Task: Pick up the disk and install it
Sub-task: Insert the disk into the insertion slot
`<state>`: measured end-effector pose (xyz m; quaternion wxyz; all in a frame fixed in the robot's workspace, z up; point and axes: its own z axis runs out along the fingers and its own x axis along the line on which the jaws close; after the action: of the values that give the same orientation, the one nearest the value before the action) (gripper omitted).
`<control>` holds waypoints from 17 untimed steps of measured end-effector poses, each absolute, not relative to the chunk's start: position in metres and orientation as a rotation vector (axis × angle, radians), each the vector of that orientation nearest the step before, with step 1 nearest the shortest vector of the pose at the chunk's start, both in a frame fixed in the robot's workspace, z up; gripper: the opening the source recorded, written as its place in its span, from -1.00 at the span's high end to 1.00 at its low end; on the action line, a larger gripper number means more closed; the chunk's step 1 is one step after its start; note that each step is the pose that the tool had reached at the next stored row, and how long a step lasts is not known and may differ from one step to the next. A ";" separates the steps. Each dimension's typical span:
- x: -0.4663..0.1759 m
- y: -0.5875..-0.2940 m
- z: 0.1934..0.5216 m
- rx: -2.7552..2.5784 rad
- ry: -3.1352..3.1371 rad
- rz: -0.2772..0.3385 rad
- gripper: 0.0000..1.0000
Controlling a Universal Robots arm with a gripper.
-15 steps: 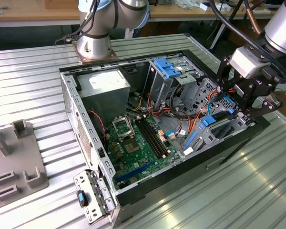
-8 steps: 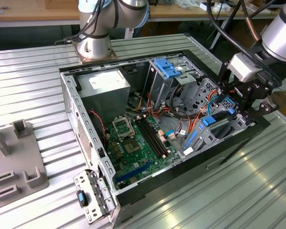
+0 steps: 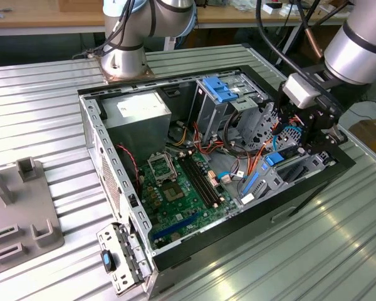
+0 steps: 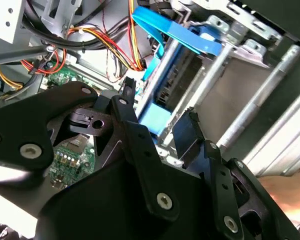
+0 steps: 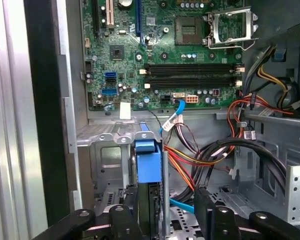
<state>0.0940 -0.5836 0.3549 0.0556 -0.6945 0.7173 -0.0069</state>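
Observation:
The disk (image 3: 271, 159), a grey drive edged with blue rails, stands on edge in the drive cage at the exterior view's right end of the open computer case (image 3: 94, 135). My gripper (image 3: 301, 139) hangs right over it. In both wrist views the black fingers (image 5: 125, 220) straddle the disk's blue end (image 5: 149, 167). One finger is close against the disk and the other finger (image 5: 210, 215) stands well clear, so the gripper (image 5: 165, 220) is open. The second wrist view shows the disk (image 4: 157, 117) in the gap of the gripper (image 4: 159, 102).
An upright grey cage with a blue latch (image 3: 218, 88) stands behind the bay. Orange, red and black cables (image 5: 200, 155) crowd beside the disk. The green motherboard (image 3: 182, 188) and power supply (image 3: 138, 116) fill the case. A grey fixture (image 3: 19, 207) sits on the ribbed table.

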 end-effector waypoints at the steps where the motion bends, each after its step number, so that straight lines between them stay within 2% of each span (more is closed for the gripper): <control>1: 0.094 -0.584 0.351 -2.106 2.178 -0.021 -0.14; 5: 0.094 -0.583 0.349 -2.103 2.182 -0.021 -0.14; 9: 0.094 -0.583 0.349 -2.102 2.183 -0.021 0.40; 10: 0.094 -0.583 0.349 -2.101 2.183 -0.021 0.40; 11: 0.094 -0.583 0.349 -2.101 2.184 -0.021 0.64; 12: 0.094 -0.583 0.349 -2.101 2.184 -0.021 0.76; 17: 0.096 -0.584 0.348 -2.085 2.199 -0.022 0.79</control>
<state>0.0957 -0.5836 0.3481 0.0554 -0.6869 0.7246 -0.0074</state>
